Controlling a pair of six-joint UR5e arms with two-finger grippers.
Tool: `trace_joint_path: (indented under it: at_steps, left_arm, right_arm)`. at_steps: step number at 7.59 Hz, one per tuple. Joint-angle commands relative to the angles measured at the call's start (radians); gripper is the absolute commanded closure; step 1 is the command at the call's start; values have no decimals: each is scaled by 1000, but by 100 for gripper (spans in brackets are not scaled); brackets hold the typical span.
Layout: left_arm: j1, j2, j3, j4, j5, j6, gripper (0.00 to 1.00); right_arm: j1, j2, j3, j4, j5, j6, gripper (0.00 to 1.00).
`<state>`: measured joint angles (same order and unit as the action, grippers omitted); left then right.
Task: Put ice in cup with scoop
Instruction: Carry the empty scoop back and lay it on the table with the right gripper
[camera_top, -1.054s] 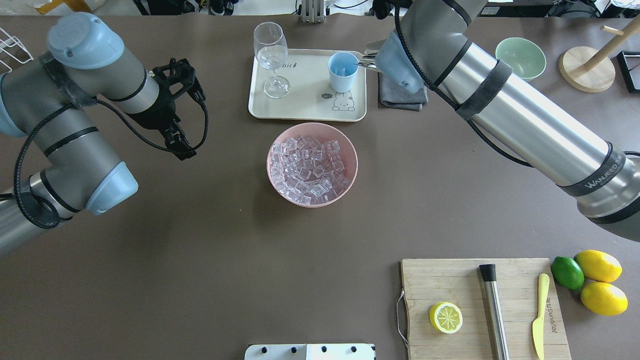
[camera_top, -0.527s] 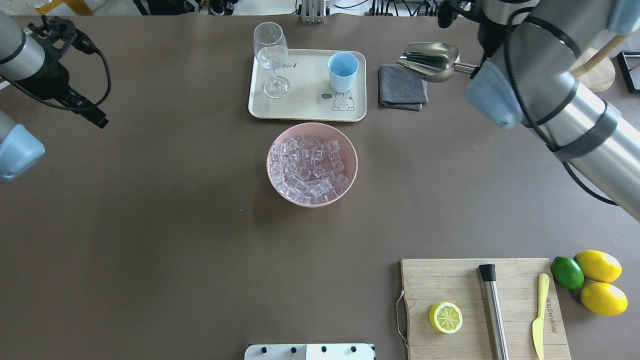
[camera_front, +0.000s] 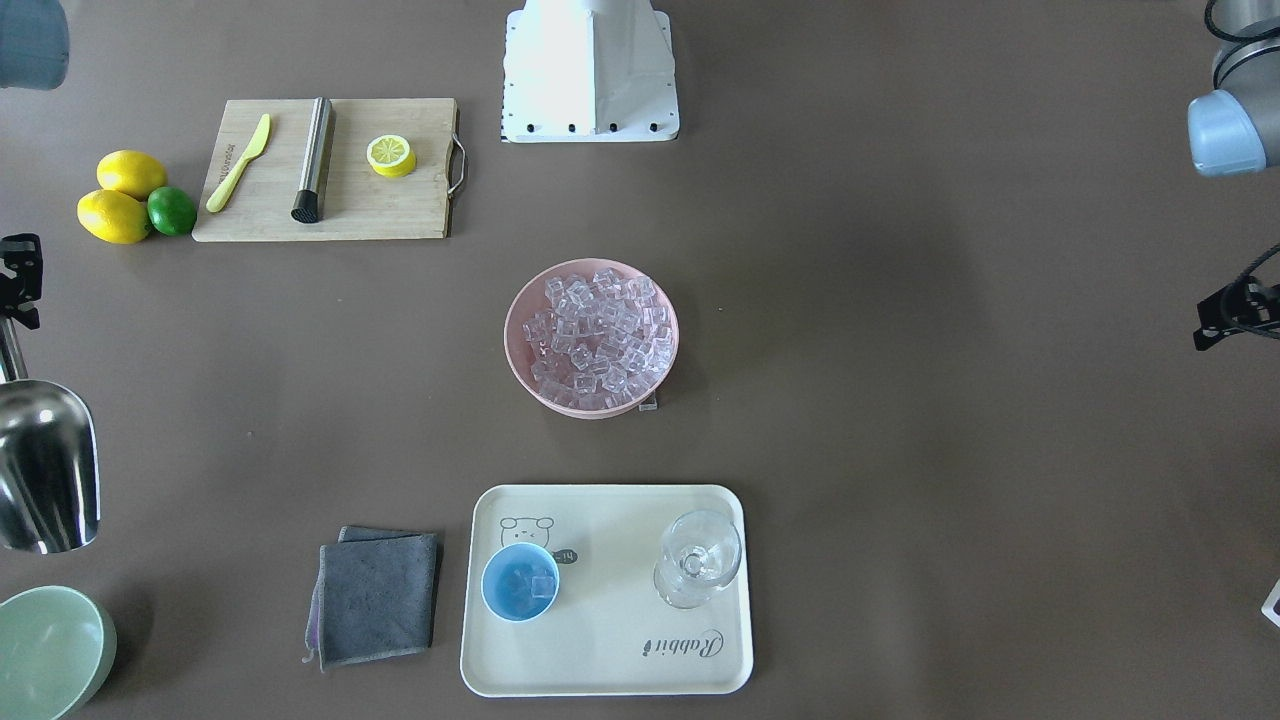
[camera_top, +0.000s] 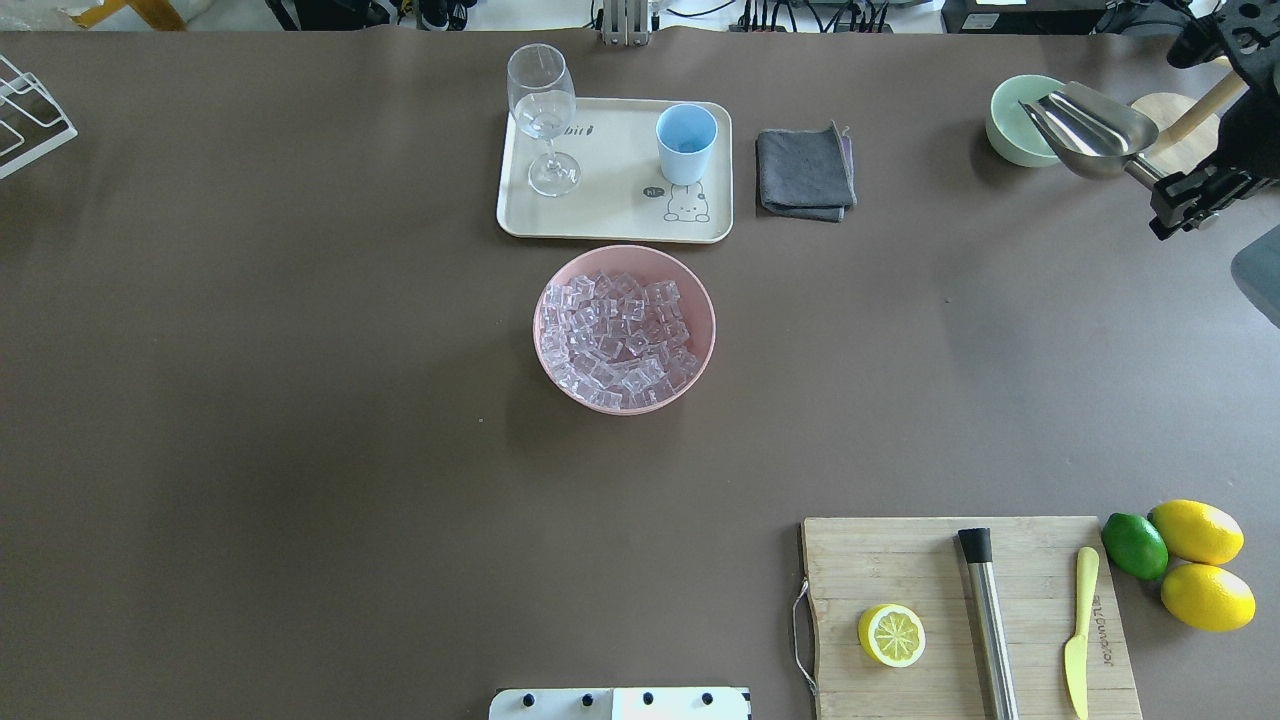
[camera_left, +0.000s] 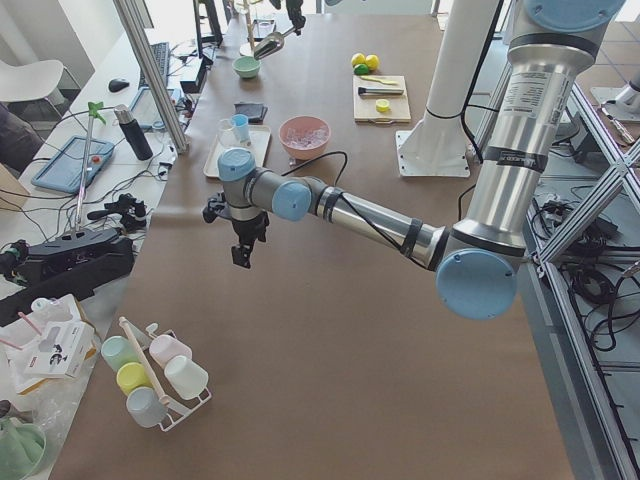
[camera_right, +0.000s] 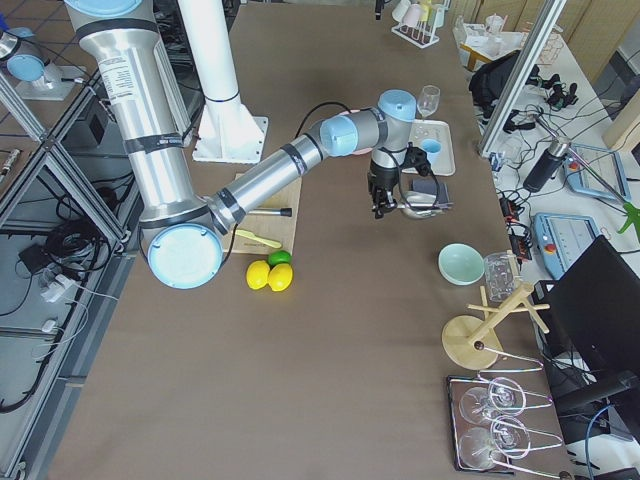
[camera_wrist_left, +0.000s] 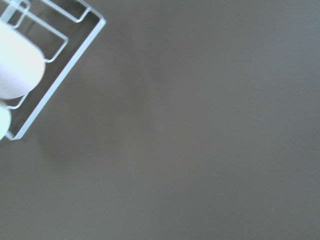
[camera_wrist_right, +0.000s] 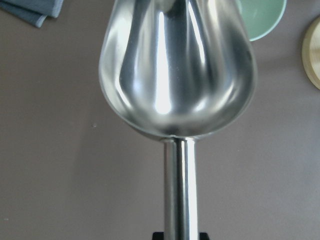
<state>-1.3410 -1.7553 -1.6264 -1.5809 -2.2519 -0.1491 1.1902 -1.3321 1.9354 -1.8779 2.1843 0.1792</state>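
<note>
My right gripper (camera_top: 1172, 192) is shut on the handle of the steel scoop (camera_top: 1095, 135), held in the air at the far right, near the pale green bowl. The scoop (camera_wrist_right: 175, 70) is empty in the right wrist view. It also shows at the front view's left edge (camera_front: 45, 465). The light-blue cup (camera_top: 686, 143) stands on the tray and holds a few ice cubes (camera_front: 532, 585). The pink bowl (camera_top: 708, 300) is full of ice (camera_top: 620, 330). Of my left gripper only a black part shows; I cannot tell its state.
Cream tray (camera_top: 610, 225) with a wine glass (camera_top: 543, 115). Grey cloth (camera_top: 803, 172), pale green bowl (camera_top: 1005, 130), wooden stand (camera_top: 1170, 110). Cutting board (camera_top: 900, 560) with lemon half, steel cylinder, yellow knife; lemons and lime beside it. One ice cube (camera_front: 648, 403) lies by the pink bowl. Wire rack (camera_top: 30, 115).
My right arm has carried the scoop away from the cup, past the grey cloth, to the far right. My left arm has drawn back out of the overhead view.
</note>
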Motion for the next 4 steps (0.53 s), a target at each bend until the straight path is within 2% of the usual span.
trace_joint_path:
  at_steps: [1,2,3,4]
  left_arm:
    - [-87,60,71,-11,5,3,1]
    - [-105,78,74,-13,-4,37,1]
    - [-122,103,75,-13,-3,160,1]
    - [-129,99,91,-11,-5,178,1]
  right_arm:
    - [34,-128,-21,223,-74,468,0]
    - [34,-150,-27,280,-96,553,0]
    - [37,-188,-23,293,-87,527,0]
    - [72,-218,-24,305,-77,446,0]
